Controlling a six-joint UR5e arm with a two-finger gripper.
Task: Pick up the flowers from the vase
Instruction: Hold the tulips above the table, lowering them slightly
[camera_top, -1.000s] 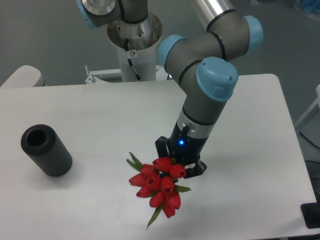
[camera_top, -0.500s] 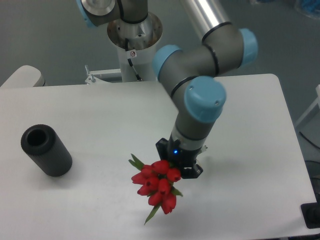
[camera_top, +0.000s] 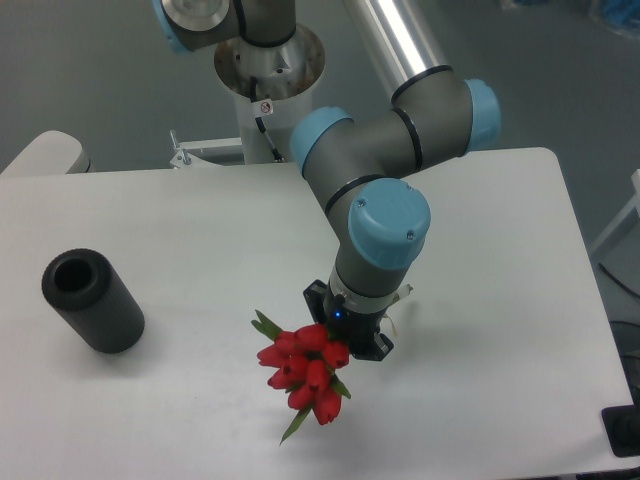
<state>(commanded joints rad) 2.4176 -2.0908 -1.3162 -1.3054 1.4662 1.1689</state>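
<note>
The flowers (camera_top: 303, 372), a bunch of red tulip buds with green leaves, hang over the white tabletop (camera_top: 200, 230) near its front edge, out of the vase. The gripper (camera_top: 345, 335) is directly above them with its fingers clenched on the stems, whose ends stick out to the right behind the gripper. The vase (camera_top: 91, 299), a black cylinder, stands well apart at the left; its round hole shows only dark inside.

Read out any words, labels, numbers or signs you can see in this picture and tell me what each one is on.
No text can be read.
A small round red-and-white sticker sits on the robot base column; too small and blurred to read.
The vase, the flowers and the table show no markings.
</note>
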